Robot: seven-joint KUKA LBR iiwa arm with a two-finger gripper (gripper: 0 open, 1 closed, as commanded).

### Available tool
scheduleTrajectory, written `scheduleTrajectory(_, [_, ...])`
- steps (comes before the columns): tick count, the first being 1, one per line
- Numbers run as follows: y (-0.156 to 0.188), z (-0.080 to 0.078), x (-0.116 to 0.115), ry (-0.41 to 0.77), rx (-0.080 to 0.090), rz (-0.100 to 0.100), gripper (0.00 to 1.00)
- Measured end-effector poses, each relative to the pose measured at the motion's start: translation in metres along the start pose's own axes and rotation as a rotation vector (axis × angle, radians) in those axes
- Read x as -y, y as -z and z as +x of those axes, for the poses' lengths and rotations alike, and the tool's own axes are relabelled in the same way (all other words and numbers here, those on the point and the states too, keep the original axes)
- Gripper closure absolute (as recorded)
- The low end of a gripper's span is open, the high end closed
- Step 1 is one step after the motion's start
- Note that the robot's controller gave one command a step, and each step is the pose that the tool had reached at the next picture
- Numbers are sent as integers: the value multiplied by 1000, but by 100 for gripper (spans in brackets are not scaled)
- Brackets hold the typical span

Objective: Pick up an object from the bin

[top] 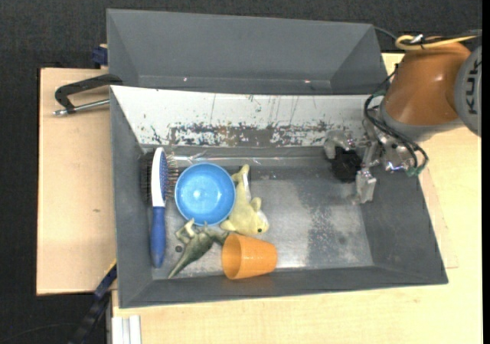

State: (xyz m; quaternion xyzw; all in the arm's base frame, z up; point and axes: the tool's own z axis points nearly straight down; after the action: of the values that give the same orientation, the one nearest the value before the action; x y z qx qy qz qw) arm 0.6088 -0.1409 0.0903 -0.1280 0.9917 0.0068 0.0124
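- Tool (360, 180) hangs at the bin's (230, 51) right back; apart or together, I cannot tell.
- Orange cup (249, 257) (on its side) lies front left, well apart.
- Best to cross over, then descend squarely across its rim.

Robotics lab, arm (427, 90), grey metal bin (245, 51)

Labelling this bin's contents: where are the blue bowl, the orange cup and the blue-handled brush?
blue bowl (204, 192), camera view, inside of its hollow.
orange cup (249, 257), camera view, its side wall.
blue-handled brush (157, 216), camera view, upper handle.
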Motion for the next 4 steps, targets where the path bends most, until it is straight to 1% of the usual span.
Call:
scheduleTrajectory(1, [-15, 0, -5, -3, -3, -8, 0])
scheduleTrajectory(2, [-17, 0, -12, 0, -9, -22, 100])
scheduleTrajectory(3, [-7, 0, -13, 0, -10, -15, 100])
scheduleTrajectory(4, [115, 12, -19, 19, -11, 16, 100])
